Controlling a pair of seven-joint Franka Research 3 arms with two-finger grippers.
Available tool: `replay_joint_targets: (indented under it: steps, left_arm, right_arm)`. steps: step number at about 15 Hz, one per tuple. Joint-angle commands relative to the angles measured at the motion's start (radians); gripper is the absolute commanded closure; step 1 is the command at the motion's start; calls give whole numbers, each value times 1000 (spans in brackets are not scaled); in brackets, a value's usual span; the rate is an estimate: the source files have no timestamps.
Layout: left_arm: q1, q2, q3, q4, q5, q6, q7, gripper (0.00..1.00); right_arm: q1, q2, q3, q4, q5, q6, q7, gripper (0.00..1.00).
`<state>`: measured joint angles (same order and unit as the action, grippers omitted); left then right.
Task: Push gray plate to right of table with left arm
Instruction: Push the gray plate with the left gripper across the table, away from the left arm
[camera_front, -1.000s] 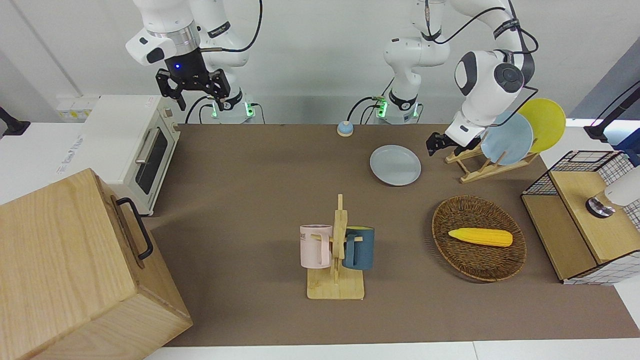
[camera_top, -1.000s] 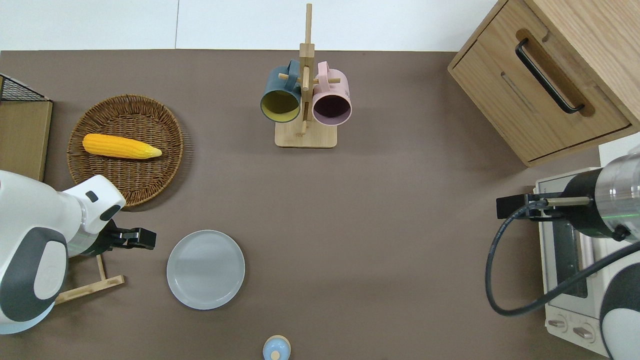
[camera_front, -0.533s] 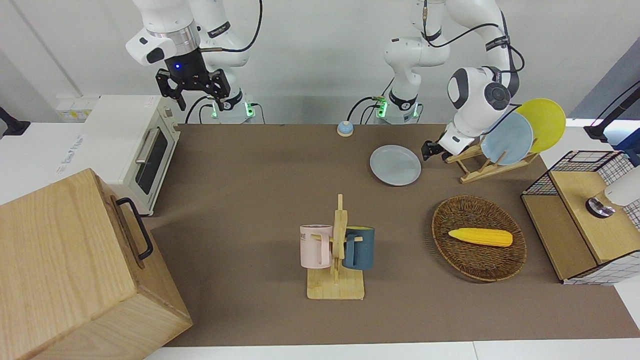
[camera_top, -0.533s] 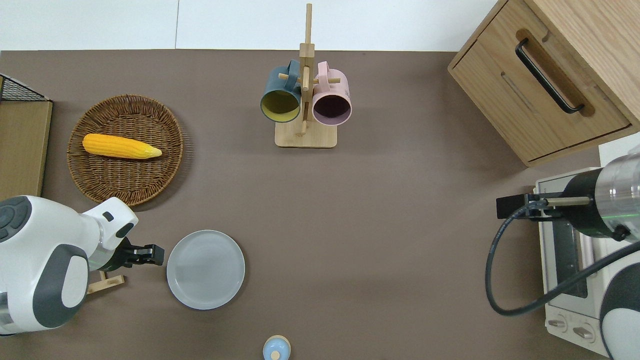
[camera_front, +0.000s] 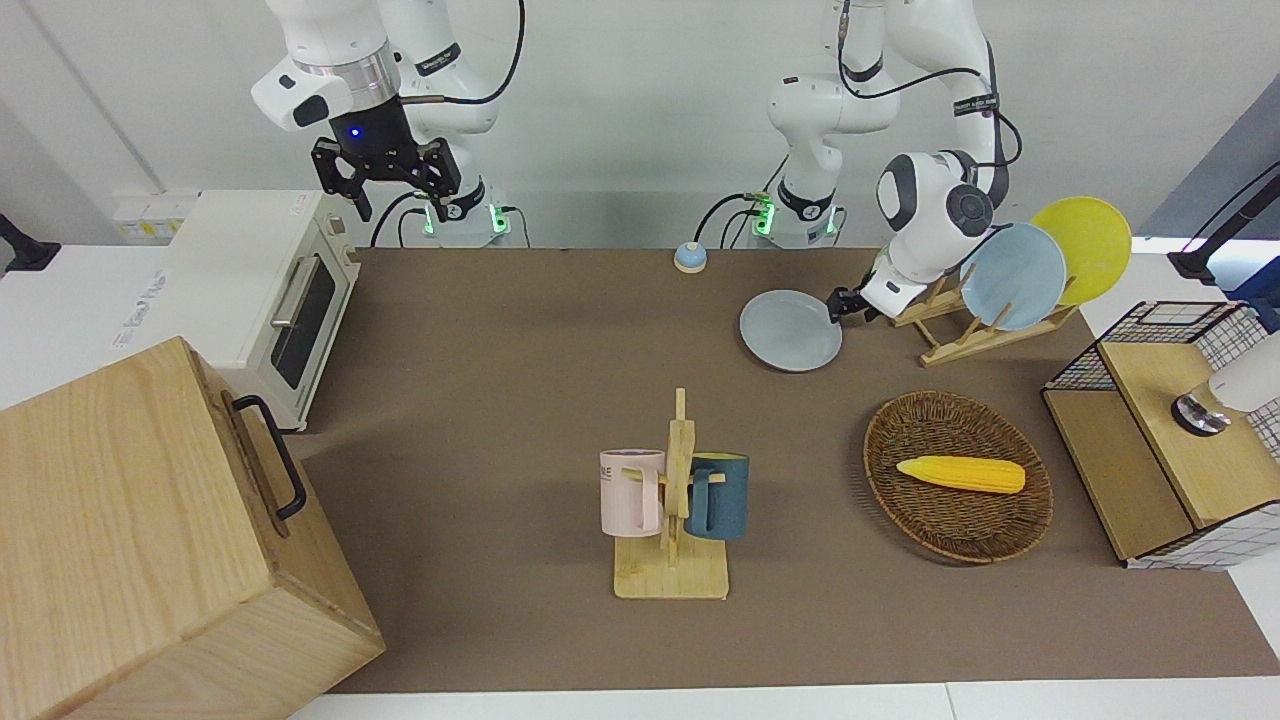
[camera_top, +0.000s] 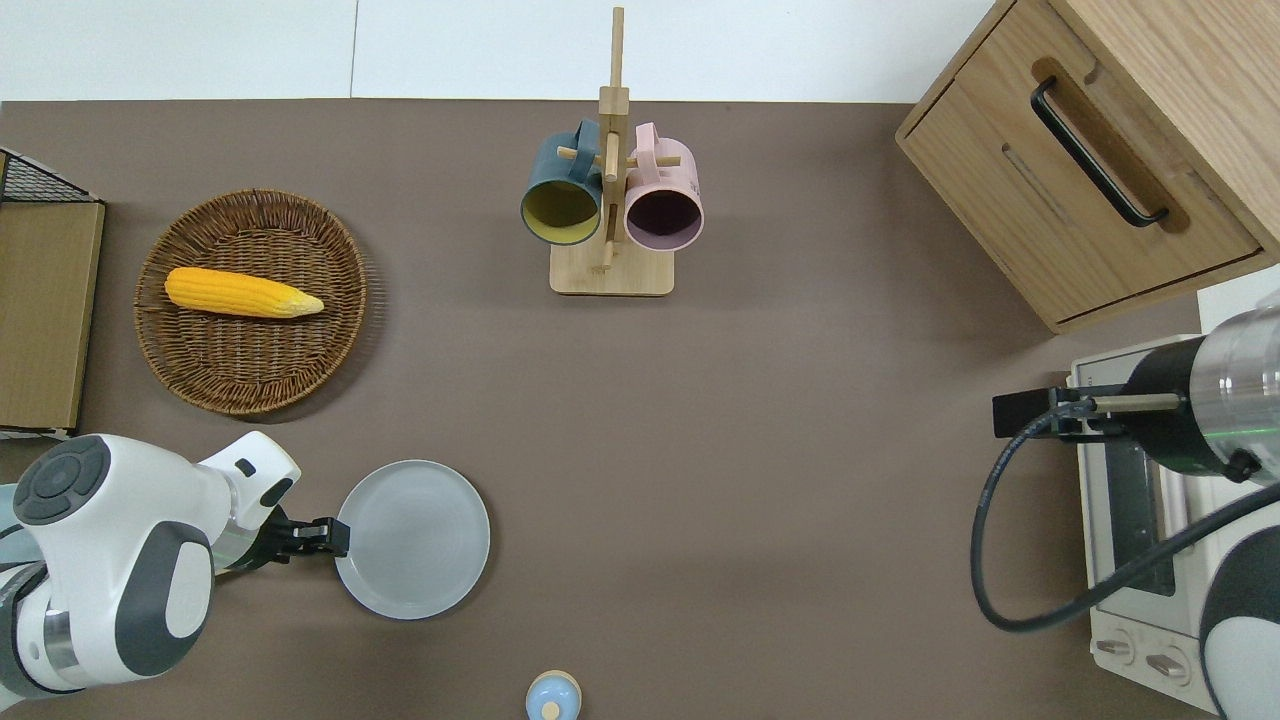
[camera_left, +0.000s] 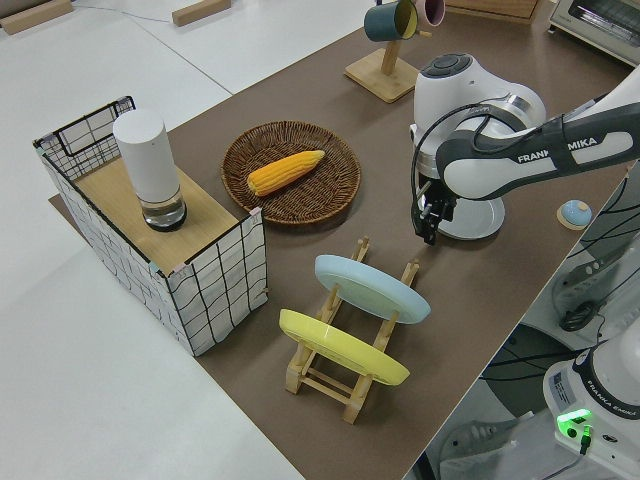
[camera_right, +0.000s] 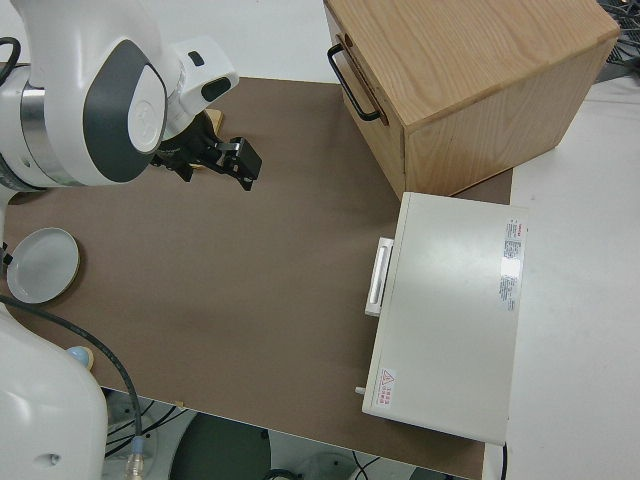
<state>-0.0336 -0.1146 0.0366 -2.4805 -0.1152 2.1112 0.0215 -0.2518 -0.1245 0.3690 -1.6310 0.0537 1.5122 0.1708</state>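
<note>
The gray plate (camera_front: 790, 330) (camera_top: 412, 538) (camera_left: 470, 215) lies flat on the brown table (camera_front: 520, 380), on the half near the robots and toward the left arm's end. My left gripper (camera_front: 835, 307) (camera_top: 335, 535) (camera_left: 430, 225) is low at the table, partly open, with its tip against the plate's rim on the side facing the left arm's end. Nothing is held in it. The right gripper (camera_front: 385, 185) is parked, open and empty.
A wooden dish rack (camera_front: 960, 335) with a sky-blue and a yellow plate stands close to the left arm. A wicker basket (camera_top: 250, 300) holds corn. A mug rack (camera_top: 610, 200), a small blue knob (camera_top: 552, 695), a toaster oven (camera_front: 270, 290) and a wooden cabinet (camera_front: 150, 540) stand around.
The left gripper has swung from beside the dish rack toward the plate and reached its rim. The plate has not visibly shifted. The right arm is still.
</note>
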Motion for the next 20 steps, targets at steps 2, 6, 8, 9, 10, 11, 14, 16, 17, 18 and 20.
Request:
replay_joint_targets:
  steps: [2, 6, 8, 9, 10, 11, 14, 16, 17, 18, 20]
  left_arm:
    - [-19, -17, 5, -34, -31, 29, 12, 281]
    - [-20, -16, -3, -55, -31, 59, 3, 347]
    - [-20, -13, -3, -58, -32, 72, 3, 452]
    - [-20, -13, -6, -58, -32, 73, 3, 517]
    - [-20, -13, -7, -58, -32, 73, 2, 590]
    - [-20, -13, -7, -58, -40, 73, -1, 671]
    - [-20, -13, -7, -58, -44, 73, -3, 825]
    - [-20, -13, -7, -58, -44, 73, -3, 835]
    - [-20, -13, -7, -58, -44, 73, -8, 835]
    - [-20, -11, -7, -58, -44, 75, -12, 835]
    - [-22, -11, -9, -58, -44, 75, -12, 837]
  right_arm:
    - [-24, -27, 14, -27, 21, 0, 12, 5]
    - [-24, -27, 14, -27, 21, 0, 10, 5]
    - [-24, -27, 14, -27, 21, 0, 10, 5]
    - [-24, -27, 14, -27, 21, 0, 10, 5]
    - [-24, -27, 14, -27, 21, 0, 12, 5]
    - [-24, -27, 14, -27, 21, 0, 10, 5]
    - [-24, -27, 14, -27, 21, 0, 10, 5]
    - [-24, -27, 14, -27, 21, 0, 10, 5]
    - [-24, -27, 14, -27, 21, 0, 10, 5]
    - [-24, -27, 14, -27, 21, -1, 10, 5]
    - [-24, -27, 14, -27, 21, 0, 10, 5]
